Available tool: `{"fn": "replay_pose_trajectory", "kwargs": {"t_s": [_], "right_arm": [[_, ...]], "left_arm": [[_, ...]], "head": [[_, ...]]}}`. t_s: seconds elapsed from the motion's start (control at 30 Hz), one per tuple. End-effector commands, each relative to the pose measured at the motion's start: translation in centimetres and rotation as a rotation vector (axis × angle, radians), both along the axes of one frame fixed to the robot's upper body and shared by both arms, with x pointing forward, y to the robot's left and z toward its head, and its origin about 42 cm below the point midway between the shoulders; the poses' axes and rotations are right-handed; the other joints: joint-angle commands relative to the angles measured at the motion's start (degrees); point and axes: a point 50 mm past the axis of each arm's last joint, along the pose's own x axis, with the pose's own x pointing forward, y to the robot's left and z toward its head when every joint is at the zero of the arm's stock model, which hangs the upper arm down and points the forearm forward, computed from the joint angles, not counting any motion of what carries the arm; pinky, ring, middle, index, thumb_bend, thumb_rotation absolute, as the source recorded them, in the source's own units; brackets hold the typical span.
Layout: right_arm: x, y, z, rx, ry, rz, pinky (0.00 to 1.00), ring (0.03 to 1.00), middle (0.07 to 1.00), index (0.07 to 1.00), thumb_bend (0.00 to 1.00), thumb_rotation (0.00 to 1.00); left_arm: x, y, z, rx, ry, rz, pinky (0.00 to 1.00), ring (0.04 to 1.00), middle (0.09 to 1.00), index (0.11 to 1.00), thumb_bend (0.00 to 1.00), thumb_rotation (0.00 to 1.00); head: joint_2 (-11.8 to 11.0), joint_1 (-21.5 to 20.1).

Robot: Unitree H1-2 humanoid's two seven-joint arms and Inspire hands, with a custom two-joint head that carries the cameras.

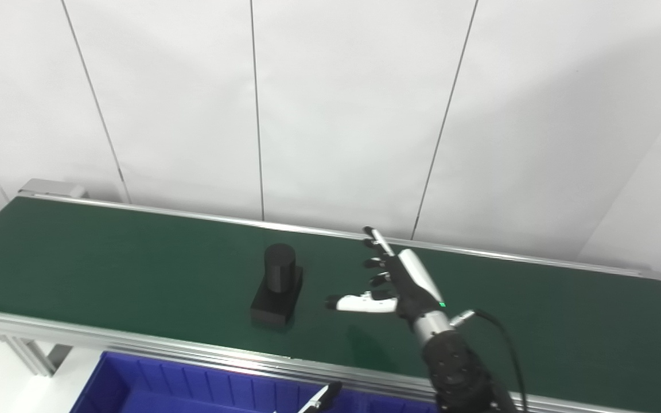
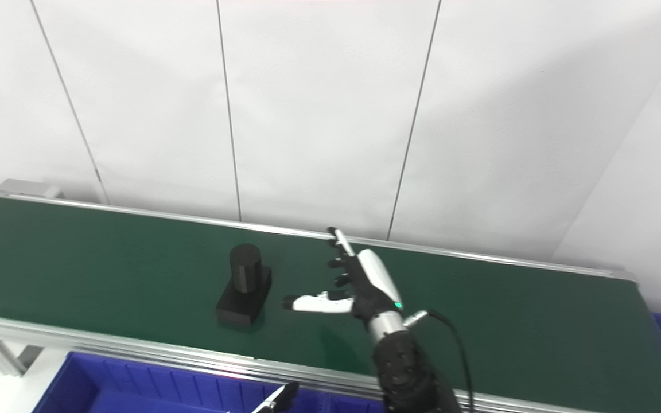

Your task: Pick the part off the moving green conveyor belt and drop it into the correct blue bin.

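White wall panels back our green belt (image 1: 135,258). Our right hand (image 1: 399,281) hovers spread wide, empty; the black part (image 1: 277,285) rides just beside its thumb. Grasping and dropping into the blue bin (image 1: 152,387) remain undone.

**Materials and finishes on the conveyor line**

The belt (image 1: 107,258) is a smooth dark green sheet with a faint sheen, edged by brushed silver metal rails (image 1: 135,338). The part (image 1: 277,285) looks like matt black plastic, with no glints on it. The right hand (image 1: 399,281) pairs glossy white plastic shells with black segments, above a shiny metal wrist ring. The bin (image 1: 152,384) is glossy blue ribbed plastic. The wall (image 1: 336,103) behind is matt white panelling
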Motion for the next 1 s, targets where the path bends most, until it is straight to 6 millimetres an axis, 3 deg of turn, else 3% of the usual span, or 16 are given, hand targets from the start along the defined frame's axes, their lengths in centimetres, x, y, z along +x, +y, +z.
{"fn": "replay_pose_trajectory", "kwargs": {"t_s": [0.0, 0.27, 0.67, 0.97], "right_arm": [[1.0, 1.4, 2.0, 0.006, -0.068, 0.003, 0.66, 0.829, 0.947, 1.000, 0.96, 0.43], [2.2, 2.8, 1.7, -0.058, -0.044, 0.013, 0.74, 0.873, 0.961, 1.000, 0.96, 0.45], [4.4, 3.2, 0.9, -0.122, -0.045, -0.015, 0.79, 0.897, 0.965, 1.000, 0.97, 0.45], [5.9, 4.3, 0.7, -0.152, -0.062, -0.010, 0.90, 0.925, 0.960, 1.000, 0.98, 0.44]], "left_arm": [[0.0, -0.2, 0.9, -0.005, -0.032, 0.008, 0.92, 0.991, 1.000, 0.989, 0.97, 0.30], [-0.2, -0.5, 1.2, 0.004, -0.032, -0.005, 0.88, 0.979, 1.000, 0.998, 0.97, 0.30], [-0.6, -1.2, 1.4, -0.004, -0.043, -0.021, 0.88, 0.964, 1.000, 1.000, 0.96, 0.31], [-0.7, -1.8, 1.6, 0.018, -0.054, -0.025, 0.83, 0.946, 0.995, 0.998, 0.96, 0.30]], "head": [[0.05, 0.05], [-0.02, -0.71], [0.04, 0.16], [-0.13, 0.72]]}}
